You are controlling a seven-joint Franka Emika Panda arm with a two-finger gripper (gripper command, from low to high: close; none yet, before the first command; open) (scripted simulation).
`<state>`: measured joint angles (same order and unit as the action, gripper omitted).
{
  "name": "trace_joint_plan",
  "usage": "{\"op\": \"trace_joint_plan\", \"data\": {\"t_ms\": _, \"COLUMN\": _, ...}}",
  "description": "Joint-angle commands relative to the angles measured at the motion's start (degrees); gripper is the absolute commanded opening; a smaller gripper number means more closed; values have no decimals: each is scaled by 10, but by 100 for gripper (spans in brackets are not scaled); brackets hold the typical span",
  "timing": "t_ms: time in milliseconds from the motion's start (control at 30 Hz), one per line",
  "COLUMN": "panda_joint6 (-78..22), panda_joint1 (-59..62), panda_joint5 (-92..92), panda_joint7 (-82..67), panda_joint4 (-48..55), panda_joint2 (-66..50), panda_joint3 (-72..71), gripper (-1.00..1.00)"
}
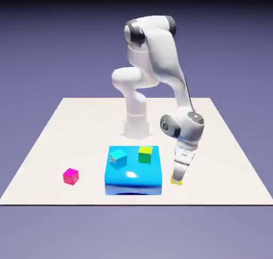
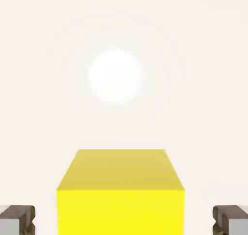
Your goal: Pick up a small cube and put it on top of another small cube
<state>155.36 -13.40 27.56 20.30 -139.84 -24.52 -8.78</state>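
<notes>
We see the white arm [image 1: 154, 49] arched over the surface [image 1: 42, 151], its hand lowered at the exterior view's right. A blue block [image 1: 133, 172] sits beside it, bearing a cyan cube [image 1: 118, 158] and a green-yellow cube [image 1: 145, 155]. Our fingers [image 2: 19, 219] are spread around the yellow cube [image 2: 120, 210], touching neither side. A magenta cube [image 1: 71, 177] lies well apart, left.

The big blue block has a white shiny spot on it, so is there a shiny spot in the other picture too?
Exterior view: a small white glare on the big glossy blue block; hand view: yes, a round, soft-edged white glow on the pale, flat tabletop, beyond the bright yellow cube.
</notes>
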Motion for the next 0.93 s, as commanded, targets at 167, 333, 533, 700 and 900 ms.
{"op": "trace_joint_plan", "data": {"t_ms": 167, "panda_joint6": -84, "panda_joint1": 24, "panda_joint5": -80, "panda_joint7": -59, "panda_joint4": -15, "panda_joint2": 104, "panda_joint3": -49, "gripper": -100}}
{"op": "trace_joint_plan", "data": {"t_ms": 333, "panda_joint6": -198, "panda_joint1": 74, "panda_joint5": -164, "panda_joint7": 29, "panda_joint4": 15, "panda_joint2": 202, "panda_joint3": 46, "gripper": -100}}
{"op": "trace_joint_plan", "data": {"t_ms": 533, "panda_joint6": -343, "panda_joint1": 159, "panda_joint5": -263, "panda_joint7": 178, "panda_joint4": 34, "panda_joint2": 321, "panda_joint3": 158, "gripper": -100}}
{"op": "trace_joint_plan", "data": {"t_ms": 700, "panda_joint6": -289, "panda_joint1": 173, "panda_joint5": -257, "panda_joint7": 196, "panda_joint4": -4, "panda_joint2": 287, "panda_joint3": 146, "gripper": -100}}
{"op": "trace_joint_plan", "data": {"t_ms": 900, "panda_joint6": -253, "panda_joint1": 173, "panda_joint5": -258, "panda_joint7": 195, "panda_joint4": -20, "panda_joint2": 266, "panda_joint3": 146, "gripper": 100}}
